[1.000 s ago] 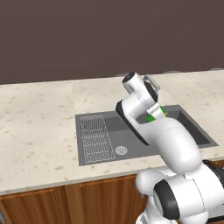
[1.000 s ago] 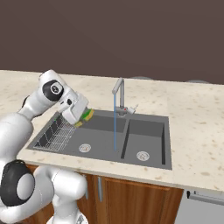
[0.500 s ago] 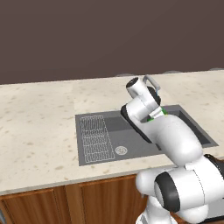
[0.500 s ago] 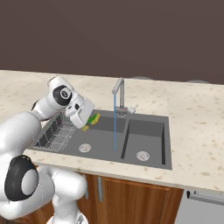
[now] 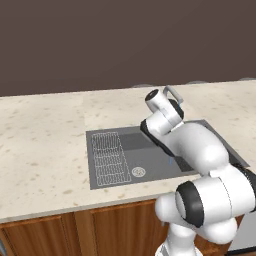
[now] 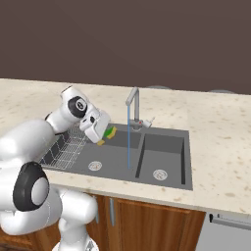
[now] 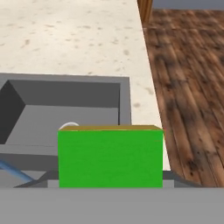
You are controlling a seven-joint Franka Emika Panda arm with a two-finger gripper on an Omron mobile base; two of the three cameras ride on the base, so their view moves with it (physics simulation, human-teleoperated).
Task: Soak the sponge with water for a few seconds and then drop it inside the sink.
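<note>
My gripper is shut on the sponge, a small green block with a yellow-brown underside. It hangs above the large basin of the dark grey sink, a short way left of the water. That thin blue stream falls from the curved faucet. In the hand view the sponge stands close up, with the sink behind it and the water at the lower left. In the left base view my arm hides the hand above the sink.
A ribbed drainboard lies left of the large basin, and a smaller basin lies to its right. Speckled beige counter surrounds the sink. The hand view shows wooden floor beyond the counter's edge.
The arm has carried the sponge rightward from over the drainboard towards the water stream. The grip has stayed shut on it.
</note>
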